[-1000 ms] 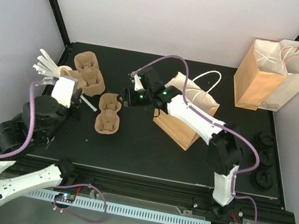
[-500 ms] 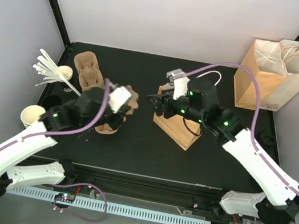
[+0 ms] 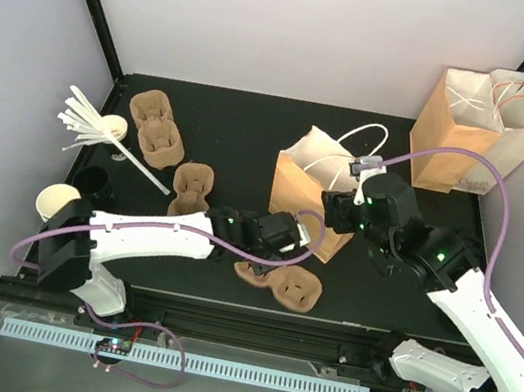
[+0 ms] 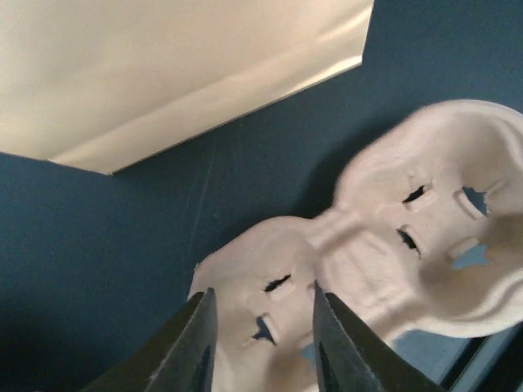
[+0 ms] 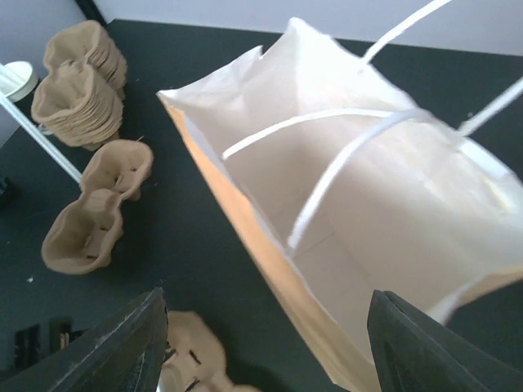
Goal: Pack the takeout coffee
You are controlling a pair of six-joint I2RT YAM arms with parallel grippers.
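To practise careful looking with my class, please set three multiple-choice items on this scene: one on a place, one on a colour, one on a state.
1. Where does the pulp cup carrier at the left fingers lie?
A. inside a bag at the back
B. on the table, nearer the arms than the middle bag
C. on the carrier stack

2. What colour are the middle bag's handles?
A. white
B. red
C. black

3. How is the middle bag?
A. folded flat
B. standing, mouth open
C. lying sealed

Answers:
1 B, it lies on bare table at the near edge.
2 A, white strips loop over the mouth.
3 B, the right wrist view looks into it.
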